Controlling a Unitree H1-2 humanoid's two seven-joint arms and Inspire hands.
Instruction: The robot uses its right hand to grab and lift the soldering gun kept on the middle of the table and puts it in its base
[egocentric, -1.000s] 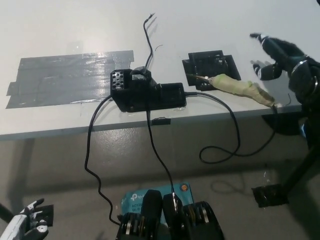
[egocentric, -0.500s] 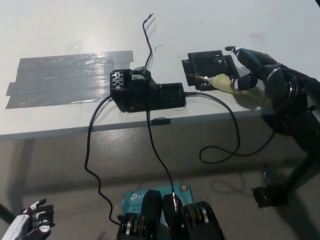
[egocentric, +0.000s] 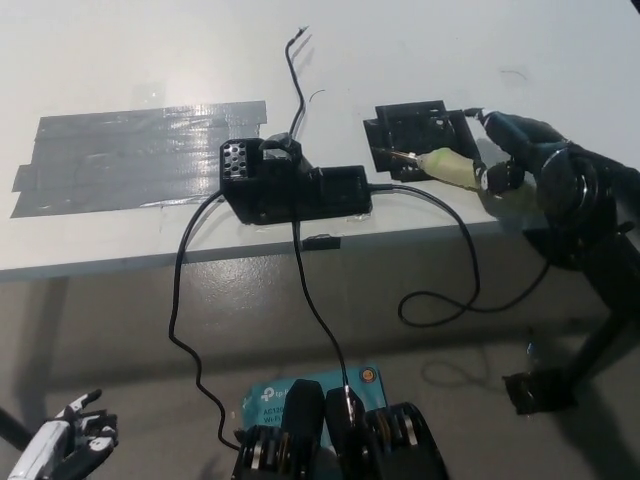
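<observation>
The soldering gun (egocentric: 450, 166), its handle wrapped in pale green tape, lies on the table at the right. Its metal tip rests on a flat black pad (egocentric: 415, 128). My black right hand (egocentric: 525, 160) is down over the rear of the handle. Its fingers (egocentric: 500, 124) curve past the far side and the thumb sits on the near side, still apart, so the hand is open. The black base (egocentric: 295, 190) with a perforated holder block (egocentric: 238, 160) stands mid-table, left of the gun. My white left hand (egocentric: 65, 448) rests open at the lower left, below the table.
A patch of grey tape (egocentric: 130, 155) covers the table's left part. Black cables (egocentric: 180, 300) hang from the base over the front edge (egocentric: 120, 262). The gun's cord (egocentric: 465, 290) loops below the edge, and another cable (egocentric: 292, 75) runs away behind the base.
My right hand came in from the far right, moved left and lowered onto the gun's handle, with its fingers curling round it. The gun has not moved. The left hand shifted slightly.
</observation>
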